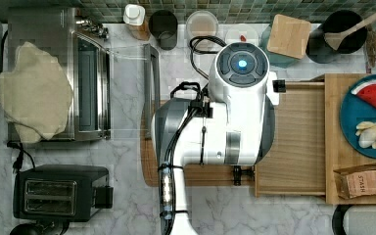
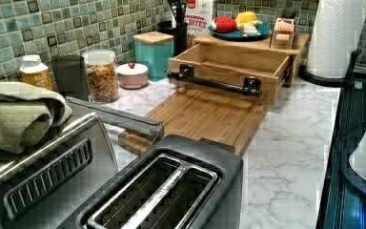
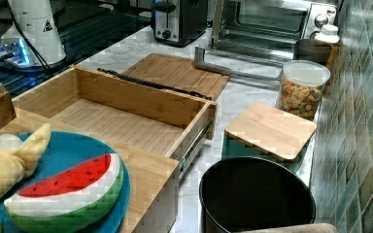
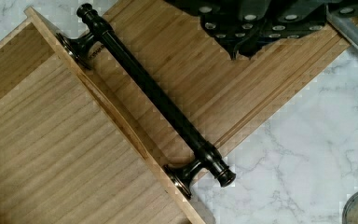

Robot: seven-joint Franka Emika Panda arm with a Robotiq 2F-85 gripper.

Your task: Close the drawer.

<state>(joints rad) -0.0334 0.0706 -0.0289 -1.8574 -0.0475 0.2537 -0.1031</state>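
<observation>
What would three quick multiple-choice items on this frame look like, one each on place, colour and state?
1. In the left view, what lies on the counter directly in front of the drawer?
A. a toaster
B. a cutting board
C. a paper towel roll

2. What colour is the drawer's bar handle?
A. black
B. white
C. teal

3. What state is the drawer in?
A. shut flush with the stand
B. pulled out and empty
C. pulled out and full of fruit

Answers: 1 B, the cutting board lies flat just below the handle. 2 A, the wrist view shows a dark black bar on two posts. 3 B, the right view shows its bare wood bottom exposed.
</observation>
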